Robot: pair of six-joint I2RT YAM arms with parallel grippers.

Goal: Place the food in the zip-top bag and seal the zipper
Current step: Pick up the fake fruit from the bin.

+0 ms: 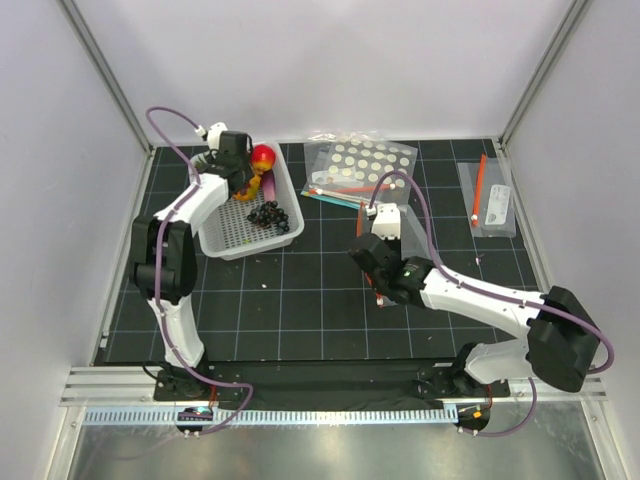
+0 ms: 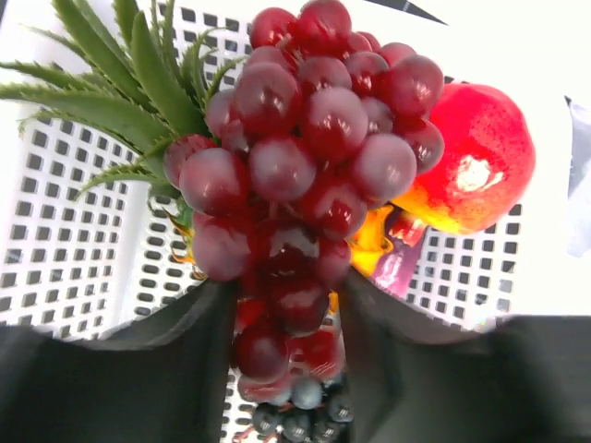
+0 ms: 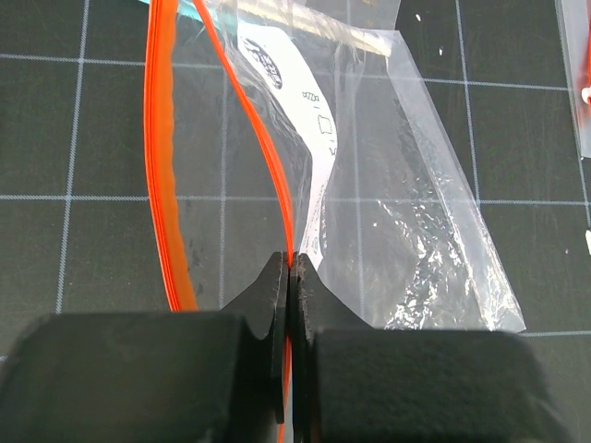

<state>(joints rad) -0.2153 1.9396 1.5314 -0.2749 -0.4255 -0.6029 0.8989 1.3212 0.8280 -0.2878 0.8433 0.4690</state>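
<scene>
Fruit lies in the white basket (image 1: 228,246) at the far-left corner of the worktop (image 1: 300,310), and the left tool (image 2: 284,288) hangs nose-down over it. Its fingers stand partway in on either side of the lower end of the red grapes (image 2: 305,157), probably the first pick, but I cannot tell whether they grip. The pineapple (image 2: 138,83) shows only its leaves, its body hidden behind the bunch. The apple (image 2: 471,157) sits to the right, and the dark grapes (image 2: 295,420) peek out below, cut off by the frame.

Mid-worktop, the right tool (image 3: 291,263) is pinched tight on one lip of the zipper (image 3: 263,138), holding it apart from the other lip so the mouth of the bag (image 3: 416,231) bows open — I judge ready to take fruit. From above, the arm covers most of the bag — its print is too blurred to read.
</scene>
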